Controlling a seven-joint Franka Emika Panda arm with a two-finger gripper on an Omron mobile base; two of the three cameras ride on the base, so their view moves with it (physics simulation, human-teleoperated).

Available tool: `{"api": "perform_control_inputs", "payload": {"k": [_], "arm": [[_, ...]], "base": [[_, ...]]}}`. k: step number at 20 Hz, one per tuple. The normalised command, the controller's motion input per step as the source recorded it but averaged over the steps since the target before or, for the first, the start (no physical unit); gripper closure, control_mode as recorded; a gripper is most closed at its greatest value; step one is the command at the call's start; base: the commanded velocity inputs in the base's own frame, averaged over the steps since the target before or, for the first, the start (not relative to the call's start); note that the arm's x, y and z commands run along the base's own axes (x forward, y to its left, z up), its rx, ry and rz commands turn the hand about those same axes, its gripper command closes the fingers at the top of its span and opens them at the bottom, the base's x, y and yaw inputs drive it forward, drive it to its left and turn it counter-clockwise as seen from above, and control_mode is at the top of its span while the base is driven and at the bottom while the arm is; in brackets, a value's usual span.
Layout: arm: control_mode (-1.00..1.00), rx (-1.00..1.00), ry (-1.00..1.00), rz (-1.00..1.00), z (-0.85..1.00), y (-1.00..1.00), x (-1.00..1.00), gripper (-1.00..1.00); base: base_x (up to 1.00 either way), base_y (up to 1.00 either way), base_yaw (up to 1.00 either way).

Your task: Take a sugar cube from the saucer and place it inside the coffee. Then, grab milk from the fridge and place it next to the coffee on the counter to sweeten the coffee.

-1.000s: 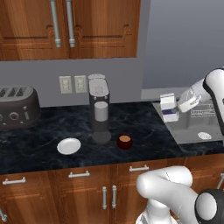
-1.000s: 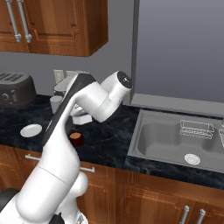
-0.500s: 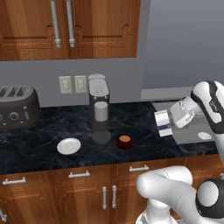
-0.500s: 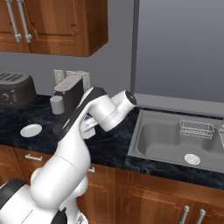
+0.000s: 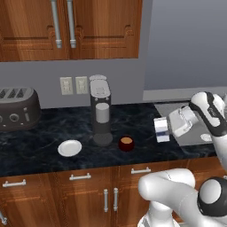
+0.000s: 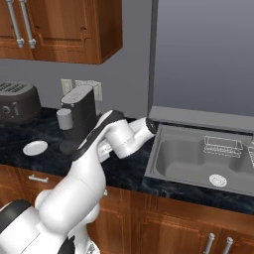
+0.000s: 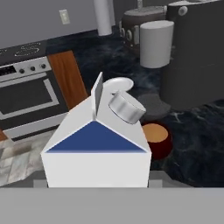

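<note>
Black white-veined marble counter (image 5: 53,155) over brown wooden cabinets. Small white gable-top milk carton with dark blue band (image 5: 161,129) held in jaws above counter's right end, near squat dark red coffee cup (image 5: 127,143).

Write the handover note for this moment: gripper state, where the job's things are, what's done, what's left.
Gripper: jaws shut on the milk, held above the counter to the right of the coffee.
Coffee stands in front of the coffee machine; saucer to its left, with no sugar cube on it.
Done: milk fetched.
Left: set the milk down next to the coffee and release.
</note>
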Motion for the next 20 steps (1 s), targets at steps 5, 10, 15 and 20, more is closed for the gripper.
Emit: {"api": "perform_control_inputs", "payload": {"k": [5,10,15,20], "arm": [[-1.00,0.06,-0.04,-0.10,-0.37,0.21,0.35,1.00],[-1.00,0.03,-0.01,-0.04,-0.29,0.04,0.47,1.00],[-1.00,0.05,0.00,0.00,-0.31,0.00,0.43,1.00],[-1.00,0.03,0.00,0.00,-0.36,0.00,0.50,1.00]], "base": [[0.00,0.00,0.00],[0.00,0.00,0.00],[0.00,0.00,0.00],[0.00,0.00,0.00]]}}
